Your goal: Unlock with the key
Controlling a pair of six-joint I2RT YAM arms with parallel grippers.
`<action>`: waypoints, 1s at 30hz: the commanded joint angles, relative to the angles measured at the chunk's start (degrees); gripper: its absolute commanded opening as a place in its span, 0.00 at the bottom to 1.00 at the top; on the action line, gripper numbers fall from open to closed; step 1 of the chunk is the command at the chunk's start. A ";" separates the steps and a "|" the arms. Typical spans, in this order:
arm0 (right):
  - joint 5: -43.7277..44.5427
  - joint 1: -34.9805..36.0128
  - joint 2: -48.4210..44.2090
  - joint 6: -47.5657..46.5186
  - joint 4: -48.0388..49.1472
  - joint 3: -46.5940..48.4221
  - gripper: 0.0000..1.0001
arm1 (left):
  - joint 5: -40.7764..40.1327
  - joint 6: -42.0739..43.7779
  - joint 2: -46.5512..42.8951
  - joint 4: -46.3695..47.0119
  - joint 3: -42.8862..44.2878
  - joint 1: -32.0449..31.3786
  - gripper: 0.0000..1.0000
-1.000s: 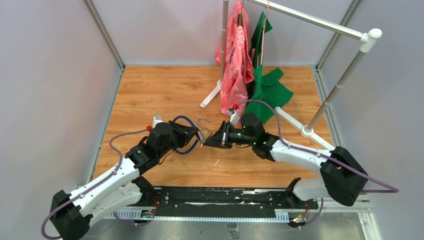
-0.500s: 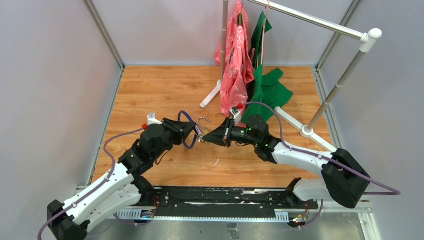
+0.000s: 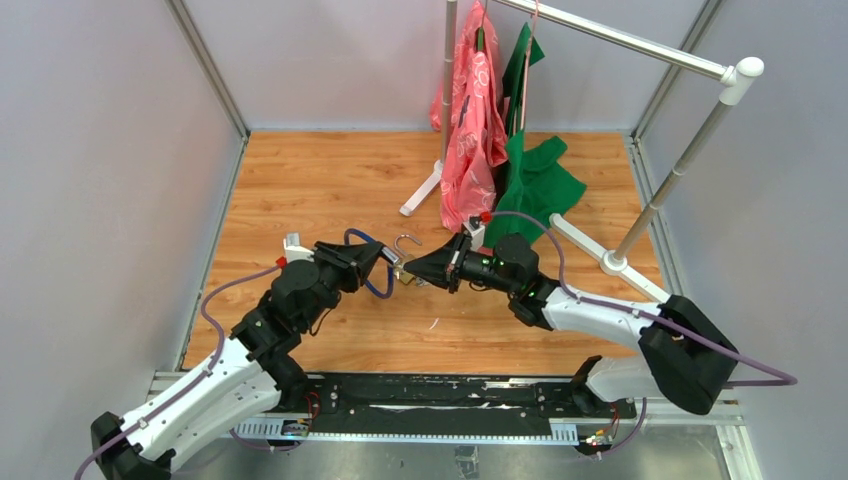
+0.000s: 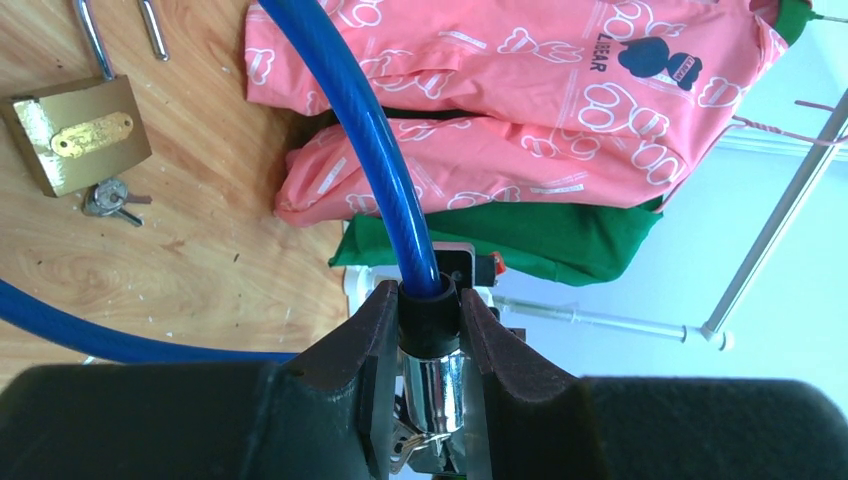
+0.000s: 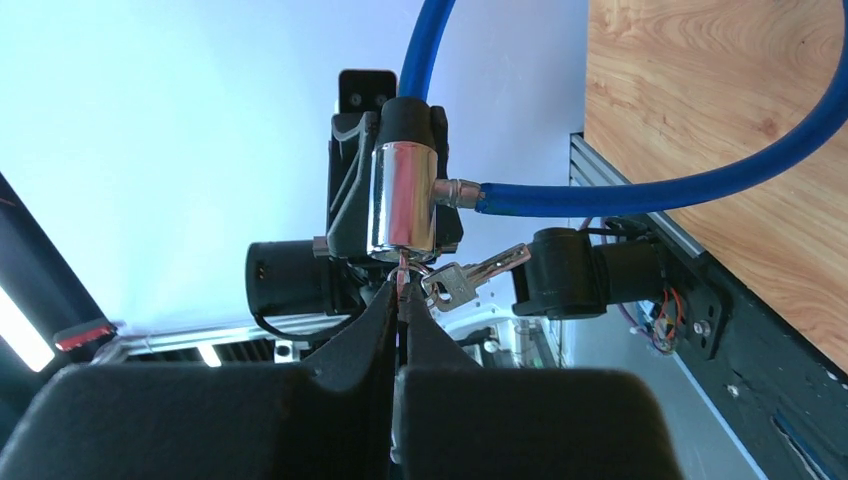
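While the left fingers (image 4: 375,345) clamp the black collar of the cable lock (image 5: 400,200) just above its chrome barrel, the right fingers (image 5: 365,345) are pressed shut on the thin key (image 5: 403,272), whose tip meets the barrel's end face. Both arms hold the lock in the air above the counter (image 3: 320,180), on the near side of the clothes rack (image 3: 620,40) and short of its near white foot.

One end of the blue cable (image 4: 360,120) rises from the collar toward the rack. The cable loops round and its other end joins a metal fitting on the barrel's side. A spare key (image 5: 470,275) on a ring dangles right beside the held one, crowding the end of the barrel.

On the counter, between the held lock and the rack's foot, lies a brass padlock (image 4: 75,135) with its shackle swung open. A small bunch of keys (image 4: 108,198) sits just beside its lower edge. The padlock carries a brass name plate, its lettering too small to read.

From the rack hangs a pink garment (image 4: 520,100) printed with white rings and a black bear figure. The word beside the figure looks like "LIBEAR". A green garment (image 3: 540,180) hangs next to it, its lower part resting on the counter by the rack's foot.
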 commanded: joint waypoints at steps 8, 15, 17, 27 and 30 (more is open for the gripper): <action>13.47 1.36 5.40 8.50 15.82 -1.01 0.00 | 2.24 0.21 -2.19 0.66 -4.27 -3.64 0.00; 12.80 1.40 5.75 6.38 15.21 -0.96 0.00 | 0.93 2.18 -1.90 -4.21 -2.33 -3.64 0.00; 12.47 1.38 4.80 4.81 13.00 -1.00 0.00 | 0.14 3.29 -1.76 -6.84 -1.13 -3.64 0.00; 12.58 1.36 0.78 -0.91 6.27 -1.82 0.00 | -1.83 6.12 -0.20 -14.36 1.60 -3.64 0.06; 12.37 1.40 0.45 -1.63 5.70 -2.08 0.00 | -2.03 6.75 0.01 -15.14 1.84 -3.64 0.14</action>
